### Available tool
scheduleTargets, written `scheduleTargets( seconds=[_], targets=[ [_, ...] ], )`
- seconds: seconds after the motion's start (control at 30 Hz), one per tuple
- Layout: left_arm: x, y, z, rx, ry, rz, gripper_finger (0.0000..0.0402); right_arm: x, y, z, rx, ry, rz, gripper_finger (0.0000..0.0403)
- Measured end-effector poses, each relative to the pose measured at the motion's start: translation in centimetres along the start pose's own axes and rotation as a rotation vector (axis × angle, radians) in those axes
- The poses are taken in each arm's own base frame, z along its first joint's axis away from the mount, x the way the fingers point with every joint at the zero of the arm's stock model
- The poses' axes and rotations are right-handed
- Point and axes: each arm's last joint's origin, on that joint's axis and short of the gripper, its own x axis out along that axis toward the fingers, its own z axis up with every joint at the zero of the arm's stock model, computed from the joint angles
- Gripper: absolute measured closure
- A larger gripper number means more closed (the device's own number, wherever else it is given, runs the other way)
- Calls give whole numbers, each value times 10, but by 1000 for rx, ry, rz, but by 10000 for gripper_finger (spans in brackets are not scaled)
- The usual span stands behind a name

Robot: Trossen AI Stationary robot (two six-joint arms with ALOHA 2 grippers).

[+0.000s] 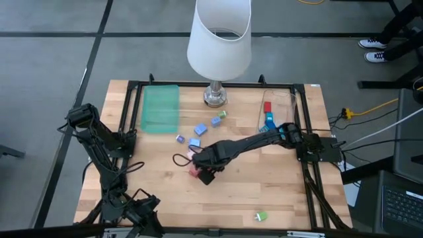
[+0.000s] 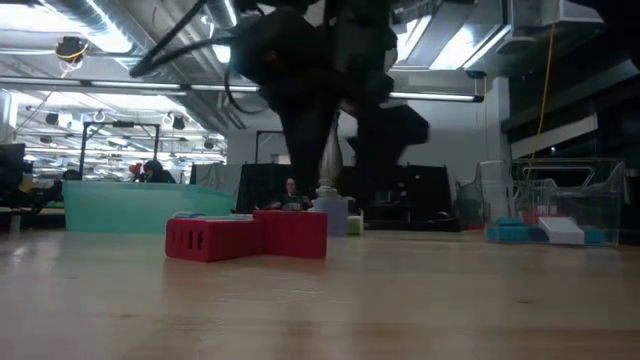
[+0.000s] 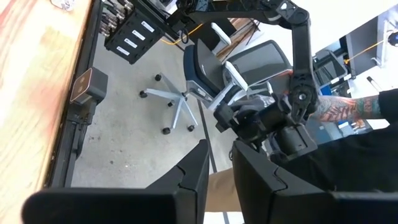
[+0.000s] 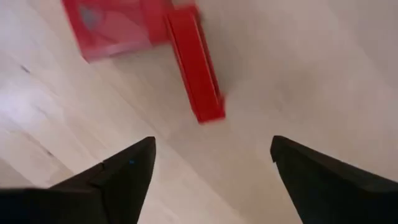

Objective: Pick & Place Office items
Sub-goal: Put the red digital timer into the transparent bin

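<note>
Right wrist view, right fingers (image 4: 211,168) spread apart above two red pieces (image 4: 155,37), left fingers (image 3: 221,180) nearly together

Two bright red blocks (image 4: 155,37) lie on a pale, light-grained wooden table (image 1: 284,198). Nearby sit blue pieces (image 1: 196,135), a lime-green piece (image 1: 262,216), a translucent green tray (image 1: 161,108) and a white lampshade (image 1: 219,36).
</note>
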Motion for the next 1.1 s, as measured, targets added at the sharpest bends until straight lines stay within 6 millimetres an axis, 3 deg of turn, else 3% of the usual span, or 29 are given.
scheduleTargets(
  seconds=[0.27,0.5,1.1],
  targets=[
    [3,3,4,-2,19,-4,341,-6,-9,21,-44,-44,18,102],
    [5,5,6,-4,28,-9,341,-6,-8,26,-68,-71,49,132],
    [5,4,7,-6,26,-12,341,40,-6,31,-88,0,49,139]
  ],
)
